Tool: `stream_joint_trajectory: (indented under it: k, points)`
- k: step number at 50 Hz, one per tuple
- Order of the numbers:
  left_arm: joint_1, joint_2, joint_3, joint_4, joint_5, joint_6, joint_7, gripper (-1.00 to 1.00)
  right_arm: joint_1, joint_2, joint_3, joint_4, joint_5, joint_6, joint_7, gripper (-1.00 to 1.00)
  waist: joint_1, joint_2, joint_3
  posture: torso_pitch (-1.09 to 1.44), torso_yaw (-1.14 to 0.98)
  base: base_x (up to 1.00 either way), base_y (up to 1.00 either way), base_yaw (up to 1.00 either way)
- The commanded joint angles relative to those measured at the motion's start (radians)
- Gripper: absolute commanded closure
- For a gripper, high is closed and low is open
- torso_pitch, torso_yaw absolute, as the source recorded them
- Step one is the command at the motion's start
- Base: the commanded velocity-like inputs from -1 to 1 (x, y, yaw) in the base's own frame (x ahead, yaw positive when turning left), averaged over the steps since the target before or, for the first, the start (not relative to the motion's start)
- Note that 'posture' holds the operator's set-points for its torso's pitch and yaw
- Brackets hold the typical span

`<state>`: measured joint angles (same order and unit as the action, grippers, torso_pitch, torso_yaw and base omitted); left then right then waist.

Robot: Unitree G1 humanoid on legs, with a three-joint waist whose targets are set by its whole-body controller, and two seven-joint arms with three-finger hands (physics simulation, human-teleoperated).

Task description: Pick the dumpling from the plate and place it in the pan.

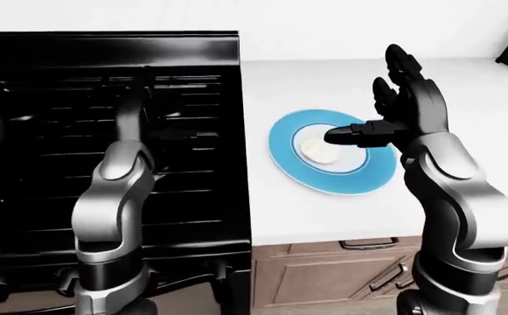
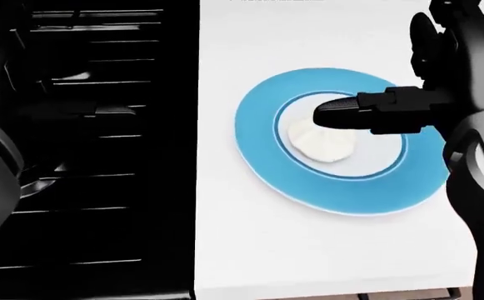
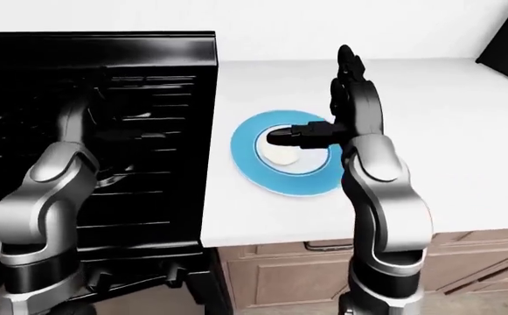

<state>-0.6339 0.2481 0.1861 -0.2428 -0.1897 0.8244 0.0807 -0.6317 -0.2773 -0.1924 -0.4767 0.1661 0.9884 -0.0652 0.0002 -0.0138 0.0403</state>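
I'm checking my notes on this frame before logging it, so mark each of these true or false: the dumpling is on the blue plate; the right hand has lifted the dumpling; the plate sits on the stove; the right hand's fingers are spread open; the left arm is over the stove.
1. The dumpling lies on the blue plate. True.
2. The right hand has lifted the dumpling. False: it rests on the plate, one finger reaching over it.
3. The plate sits on the stove. False: it sits on the white counter, right of the stove.
4. The right hand's fingers are spread open. True.
5. The left arm is over the stove. True.
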Motion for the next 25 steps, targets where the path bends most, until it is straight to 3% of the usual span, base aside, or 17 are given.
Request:
stream_joint_trajectory:
  k: [1, 14, 15, 16, 17, 25]
  points:
    - [-0.041, 0.005, -0.005, -0.058, -0.003, -0.042, 0.007, -1.0, -0.015, -0.011, -0.016, -0.03, -0.006, -0.044, 0.007, -1.0, -0.003, 0.007, -0.033, 0.0, 0.0, 0.0, 0.0, 0.0]
    - [-0.044, -0.004, -0.014, -0.087, -0.001, -0.02, 0.006, -1.0, -0.032, 0.002, -0.004, -0.076, -0.009, 0.014, -0.014, -1.0, 0.005, 0.003, -0.031, 0.0, 0.0, 0.0, 0.0, 0.0]
    - [-0.045, -0.003, -0.013, -0.093, -0.003, -0.015, 0.006, -1.0, -0.032, 0.003, -0.005, -0.076, -0.01, 0.012, -0.013, -1.0, 0.004, 0.008, -0.049, 0.0, 0.0, -0.05, 0.0, 0.0]
    - [-0.045, -0.002, -0.012, -0.097, -0.004, -0.012, 0.006, -1.0, -0.031, 0.004, -0.005, -0.077, -0.011, 0.008, -0.012, -1.0, 0.007, 0.006, -0.032, 0.0, 0.0, -0.01, 0.0, 0.0]
    - [-0.046, -0.002, -0.011, -0.103, -0.005, -0.005, 0.007, -1.0, -0.028, 0.005, -0.005, -0.075, -0.012, 0.005, -0.012, -1.0, 0.005, 0.006, -0.029, 0.0, 0.0, 0.0, 0.0, 0.0]
    - [-0.053, 0.002, -0.007, -0.123, -0.011, 0.014, 0.015, -1.0, -0.028, -0.001, 0.022, -0.08, -0.042, 0.006, 0.008, -1.0, 0.004, 0.005, -0.025, 0.0, 0.0, 0.0, 0.0, 0.0]
